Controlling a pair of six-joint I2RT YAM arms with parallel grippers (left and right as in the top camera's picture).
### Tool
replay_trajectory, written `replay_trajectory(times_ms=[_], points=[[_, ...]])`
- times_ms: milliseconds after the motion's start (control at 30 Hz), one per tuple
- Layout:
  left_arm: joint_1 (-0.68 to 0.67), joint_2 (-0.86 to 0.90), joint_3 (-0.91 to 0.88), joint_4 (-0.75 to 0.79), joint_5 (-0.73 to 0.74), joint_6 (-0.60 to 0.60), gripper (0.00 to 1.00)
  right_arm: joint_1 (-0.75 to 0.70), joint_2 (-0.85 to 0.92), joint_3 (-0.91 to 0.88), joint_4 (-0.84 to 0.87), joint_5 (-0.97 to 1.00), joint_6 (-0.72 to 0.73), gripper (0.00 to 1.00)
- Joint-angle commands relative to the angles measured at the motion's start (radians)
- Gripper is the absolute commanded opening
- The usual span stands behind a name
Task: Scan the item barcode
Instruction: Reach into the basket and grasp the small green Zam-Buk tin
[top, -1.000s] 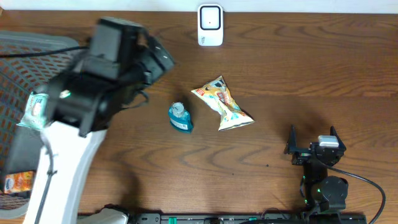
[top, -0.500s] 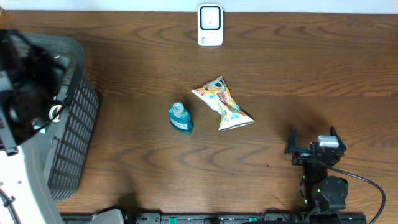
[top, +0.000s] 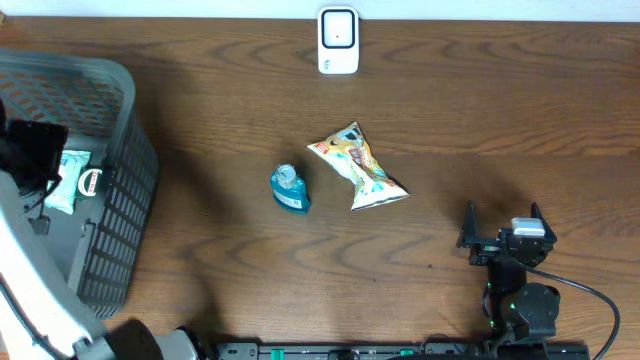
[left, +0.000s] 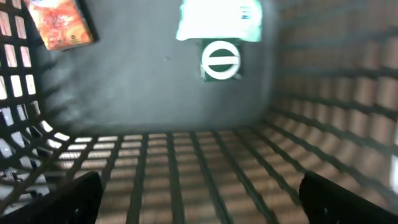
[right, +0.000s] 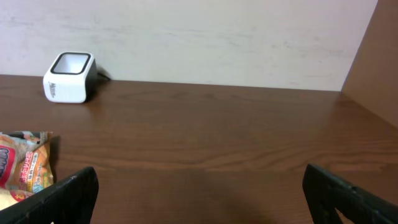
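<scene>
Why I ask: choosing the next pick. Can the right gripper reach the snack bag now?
Probably yes: the right gripper stands open, with bare table between it and the snack bag.

Table (top: 500, 120): dark brown, wood grain. Scanner (top: 338, 41): white w/ black-rimmed square. Bag (top: 358, 167): yellow-orange & white, busy print. Bottle (top: 289, 188): teal-blue. Basket (top: 120, 200): grey lattice; inside, mint-green pkt (left: 219, 18) w/ green-white ring, orange pkt (left: 61, 22).
</scene>
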Motion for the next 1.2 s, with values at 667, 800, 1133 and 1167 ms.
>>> replay_trajectory(times_ms=[667,800,1133,1167], points=[[-0.006,0.545,-0.053,0.258,-0.013,0.09,0.99,0.006,-0.005,-0.001,-0.003,-0.002,-0.009,0.99],[-0.019,0.587,-0.053,0.26,-0.013,0.036,0.99,0.006,-0.005,-0.001,-0.003,-0.002,-0.009,0.99],[-0.022,0.651,-0.068,0.298,-0.065,-0.014,1.0,0.006,-0.005,-0.001,-0.003,-0.002,-0.009,0.99],[-0.022,0.658,-0.068,0.3,-0.062,-0.014,1.0,0.006,-0.005,-0.001,-0.003,-0.002,-0.009,0.99]])
